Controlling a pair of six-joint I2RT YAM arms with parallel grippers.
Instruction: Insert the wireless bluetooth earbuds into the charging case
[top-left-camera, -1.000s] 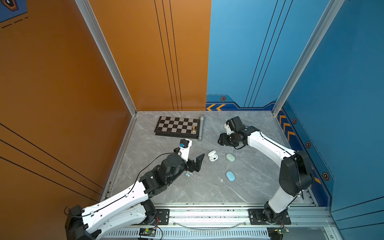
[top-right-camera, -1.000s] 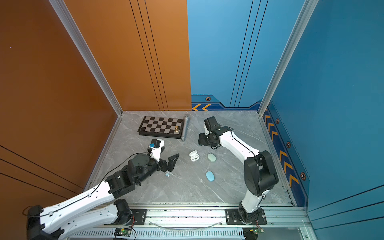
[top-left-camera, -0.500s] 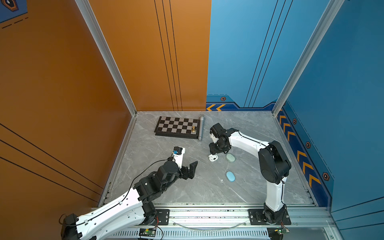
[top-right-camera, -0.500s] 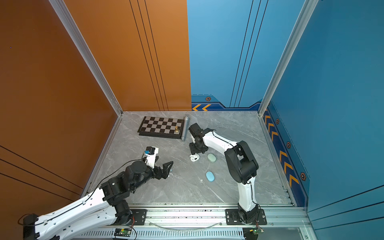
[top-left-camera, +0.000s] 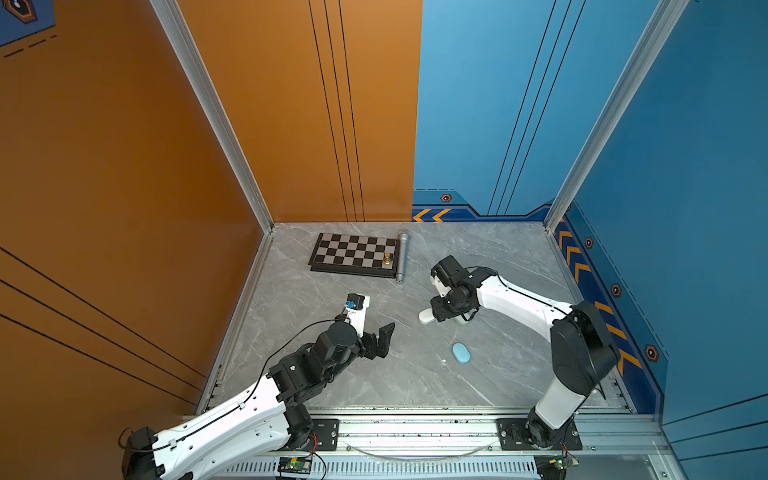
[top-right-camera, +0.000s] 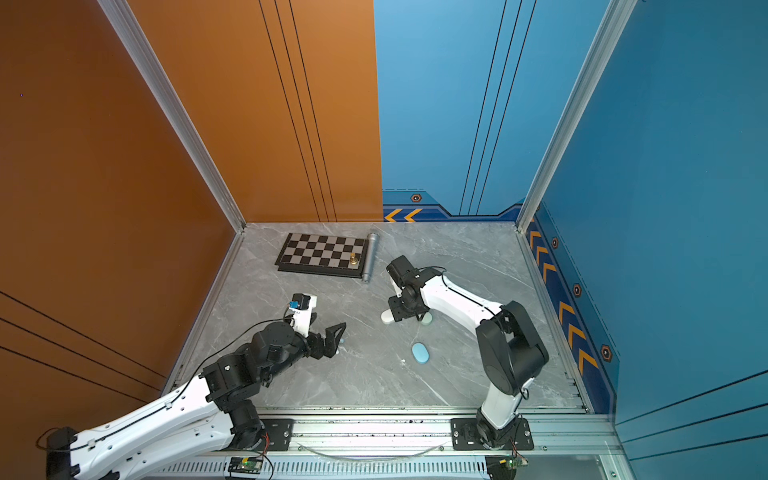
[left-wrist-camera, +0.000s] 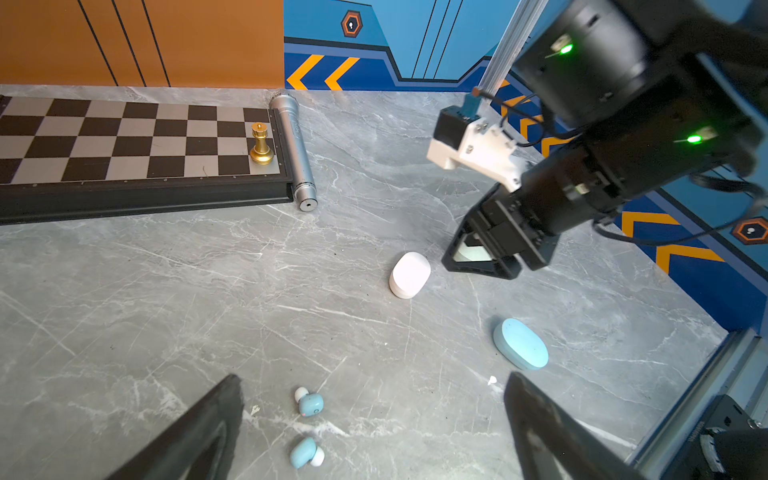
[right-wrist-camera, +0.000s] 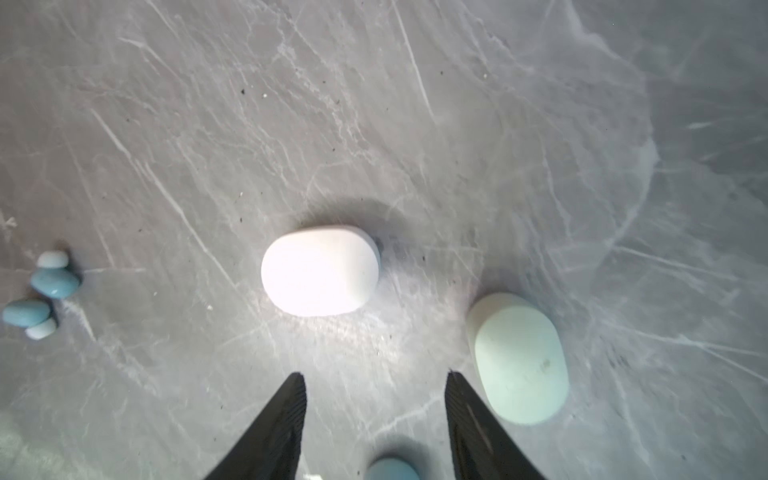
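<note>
The right gripper (right-wrist-camera: 374, 378) has shifted back toward the robot, close to the white case (right-wrist-camera: 320, 270), jaws apart and empty. The left gripper (left-wrist-camera: 374, 378), wide open, stays still well above the table.

no text is legible anywhere; orange chevrons (left-wrist-camera: 305, 68) mark the blue wall trim (left-wrist-camera: 374, 70).

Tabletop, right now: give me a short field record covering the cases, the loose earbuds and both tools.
left tool: open wide, empty
right tool: open, empty
light blue plastic earbuds with white tips: two, loose on the grey marbled table, in front of left tool
white oval plastic case: shut, in front of right tool
pale green oval plastic case: shut, beside right tool
light blue oval plastic case: shut, apart from the other cases
case contents: hidden
</note>
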